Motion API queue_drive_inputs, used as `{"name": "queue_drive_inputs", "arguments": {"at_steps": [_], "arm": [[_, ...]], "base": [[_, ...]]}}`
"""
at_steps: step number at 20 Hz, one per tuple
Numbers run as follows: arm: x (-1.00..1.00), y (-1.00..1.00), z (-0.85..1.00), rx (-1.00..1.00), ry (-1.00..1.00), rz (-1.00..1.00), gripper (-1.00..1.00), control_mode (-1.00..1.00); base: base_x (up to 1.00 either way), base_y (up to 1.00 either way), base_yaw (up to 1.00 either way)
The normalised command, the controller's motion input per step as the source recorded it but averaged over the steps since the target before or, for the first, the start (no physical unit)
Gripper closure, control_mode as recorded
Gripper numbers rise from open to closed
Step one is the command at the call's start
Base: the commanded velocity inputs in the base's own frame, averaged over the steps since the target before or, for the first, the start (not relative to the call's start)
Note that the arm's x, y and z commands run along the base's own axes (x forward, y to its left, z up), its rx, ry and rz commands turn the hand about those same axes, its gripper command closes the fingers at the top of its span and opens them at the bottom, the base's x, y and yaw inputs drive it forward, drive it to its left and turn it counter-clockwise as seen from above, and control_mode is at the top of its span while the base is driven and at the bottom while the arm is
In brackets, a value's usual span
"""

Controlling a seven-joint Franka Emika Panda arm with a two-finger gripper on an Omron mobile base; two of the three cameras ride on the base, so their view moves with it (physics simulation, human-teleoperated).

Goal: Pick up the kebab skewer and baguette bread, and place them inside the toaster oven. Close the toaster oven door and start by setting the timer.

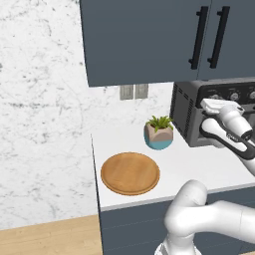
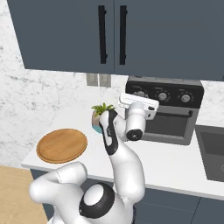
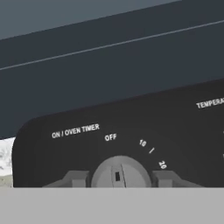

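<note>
Your gripper's two dark fingertips (image 3: 78,178) sit nearest the lens in the hand view, one on each side of the round silver timer knob (image 3: 117,173), so the jaws read as clamped on that knob, its pointer mark standing upright just below "OFF".

Going left to right across the white tabletop (image 2: 183,162): the round wooden board (image 2: 61,145) lies bare, a small potted green plant (image 2: 101,114) stands beside it, then comes the boxy dark grey toaster oven (image 2: 168,109). Its wide front door with the black bar handle (image 2: 170,124) looks shut.

Neither skewer nor bread can be made out, so you may judge them already inside.

What matters now: the knob lies straight ahead between the jaws, and the marks "10" and "20" run clockwise to its right, so your turn likely goes that way.
</note>
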Motion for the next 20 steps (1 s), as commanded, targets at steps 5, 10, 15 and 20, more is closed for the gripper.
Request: {"name": "queue_drive_inputs", "arguments": {"at_steps": [5, 10, 15, 20], "arm": [[0.09, 0.01, 0.12, 0.19, 0.00, 0.10, 1.00, -1.00], [0.28, 0.03, 0.12, 0.19, 0.00, 0.09, 1.00, -1.00], [0.42, 0.09, 0.07, 0.15, 0.02, 0.05, 1.00, -1.00], [0.47, 0.22, 0.01, 0.12, 0.01, 0.03, 1.00, -1.00]], "base": [[0.00, 0.00, 0.00], [0.00, 0.00, 0.00], [0.00, 0.00, 0.00], [0.00, 0.00, 0.00]]}}
